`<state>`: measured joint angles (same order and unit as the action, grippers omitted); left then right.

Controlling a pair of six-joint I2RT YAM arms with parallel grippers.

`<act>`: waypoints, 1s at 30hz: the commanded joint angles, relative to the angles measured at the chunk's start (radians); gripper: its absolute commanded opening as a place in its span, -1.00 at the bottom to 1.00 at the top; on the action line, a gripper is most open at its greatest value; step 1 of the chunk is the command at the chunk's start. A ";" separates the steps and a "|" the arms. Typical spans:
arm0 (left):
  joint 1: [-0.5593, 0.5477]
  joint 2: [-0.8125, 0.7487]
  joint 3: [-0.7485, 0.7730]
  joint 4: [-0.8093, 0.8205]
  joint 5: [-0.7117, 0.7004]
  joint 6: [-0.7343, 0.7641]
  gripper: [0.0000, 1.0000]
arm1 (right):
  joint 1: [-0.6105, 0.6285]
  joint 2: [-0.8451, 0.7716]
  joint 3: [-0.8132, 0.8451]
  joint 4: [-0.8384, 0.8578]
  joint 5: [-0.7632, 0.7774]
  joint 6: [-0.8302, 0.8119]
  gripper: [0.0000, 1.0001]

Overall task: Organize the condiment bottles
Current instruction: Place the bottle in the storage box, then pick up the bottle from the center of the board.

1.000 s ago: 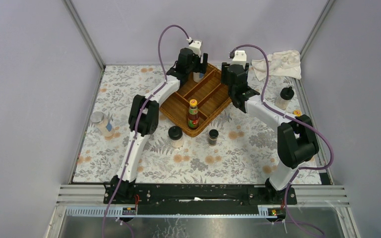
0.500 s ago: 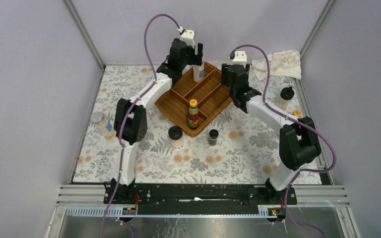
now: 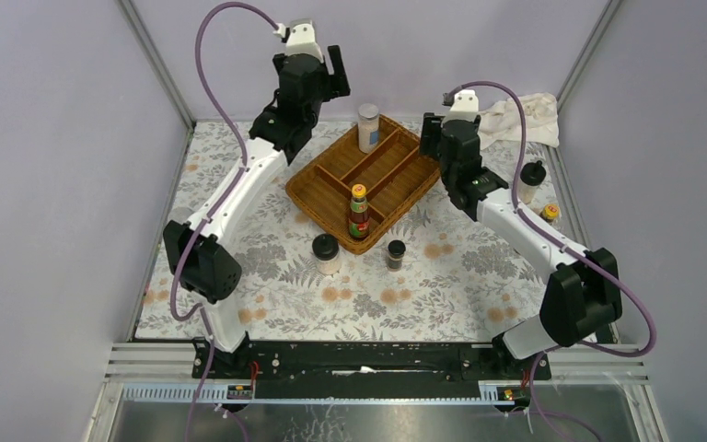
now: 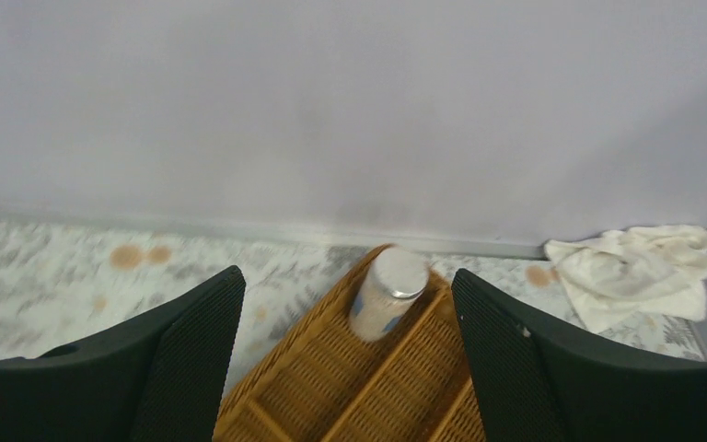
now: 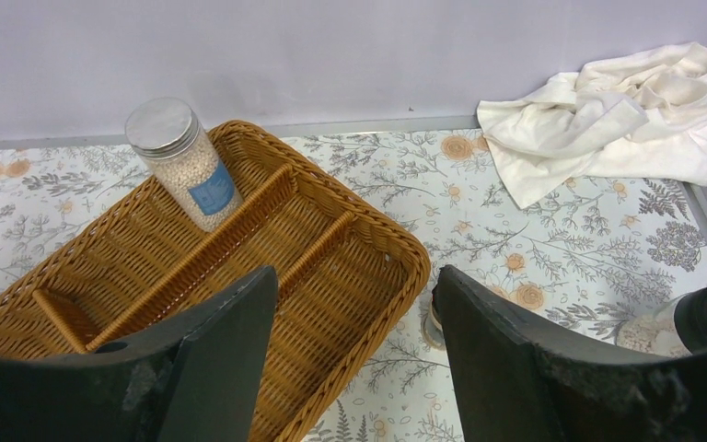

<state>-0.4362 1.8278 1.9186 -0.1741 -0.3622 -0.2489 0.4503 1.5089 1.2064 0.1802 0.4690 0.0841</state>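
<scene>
A white blue-labelled shaker [image 3: 367, 127] stands upright in the far corner of the wicker tray [image 3: 327, 173]. A red-labelled yellow-capped sauce bottle [image 3: 359, 212] stands in the tray's near corner. My left gripper [image 3: 331, 78] is open and empty, raised high to the left of the shaker; its wrist view looks down on the shaker [image 4: 387, 290] between the fingers [image 4: 184, 350]. My right gripper [image 3: 434, 138] is open and empty over the tray's right corner [image 5: 405, 249]. The shaker also shows in the right wrist view [image 5: 184, 161].
In front of the tray stand a black-lidded jar [image 3: 326, 250] and a dark spice jar [image 3: 395, 253]. A second shaker [image 3: 189, 228] is at the left. A black-lidded jar [image 3: 529, 180] and a yellow-capped bottle [image 3: 549, 214] are at the right. A white cloth [image 3: 520, 118] lies at the back right.
My left gripper has let go of the white shaker in the tray's far corner and risen up and to the left. My right gripper has drawn slightly right.
</scene>
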 commanded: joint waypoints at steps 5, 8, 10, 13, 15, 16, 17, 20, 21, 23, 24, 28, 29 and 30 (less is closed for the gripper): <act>-0.002 -0.180 -0.162 -0.309 -0.297 -0.162 0.76 | -0.005 -0.087 -0.039 -0.008 -0.053 0.053 0.44; -0.002 -0.275 -0.289 -0.346 -0.365 -0.202 0.76 | -0.004 -0.104 -0.060 0.001 -0.073 0.071 0.44; -0.002 -0.334 -0.355 -0.387 -0.411 -0.250 0.76 | -0.004 -0.110 -0.066 0.004 -0.088 0.080 0.44; -0.001 -0.409 -0.424 -0.460 -0.459 -0.330 0.76 | -0.005 -0.117 -0.069 0.004 -0.103 0.088 0.44; -0.002 -0.467 -0.467 -0.517 -0.484 -0.402 0.76 | -0.004 -0.123 -0.073 0.005 -0.109 0.095 0.44; -0.002 -0.480 -0.487 -0.541 -0.499 -0.438 0.76 | -0.004 -0.126 -0.075 0.007 -0.111 0.097 0.44; -0.002 -0.500 -0.503 -0.565 -0.512 -0.474 0.76 | -0.004 -0.130 -0.081 0.012 -0.115 0.100 0.44; -0.002 -0.535 -0.522 -0.665 -0.564 -0.577 0.77 | -0.004 -0.134 -0.096 0.023 -0.121 0.110 0.44; -0.002 -0.538 -0.523 -0.706 -0.579 -0.611 0.78 | -0.004 -0.134 -0.098 0.024 -0.123 0.111 0.44; -0.002 -0.546 -0.533 -0.778 -0.593 -0.689 0.79 | -0.004 -0.136 -0.104 0.030 -0.124 0.111 0.44; -0.002 -0.552 -0.549 -0.804 -0.594 -0.725 0.80 | -0.005 -0.135 -0.105 0.032 -0.122 0.108 0.44; -0.002 -0.588 -0.618 -0.895 -0.604 -0.866 0.83 | -0.004 -0.134 -0.105 0.034 -0.107 0.099 0.44; -0.002 -0.597 -0.631 -0.921 -0.608 -0.903 0.84 | -0.005 -0.134 -0.105 0.037 -0.104 0.099 0.44; -0.002 -0.604 -0.640 -0.953 -0.612 -0.939 0.85 | -0.005 -0.134 -0.107 0.039 -0.103 0.100 0.45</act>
<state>-0.4370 1.2591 1.3239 -0.9604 -0.9100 -0.9787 0.4496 1.4071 1.1000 0.1703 0.3565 0.1810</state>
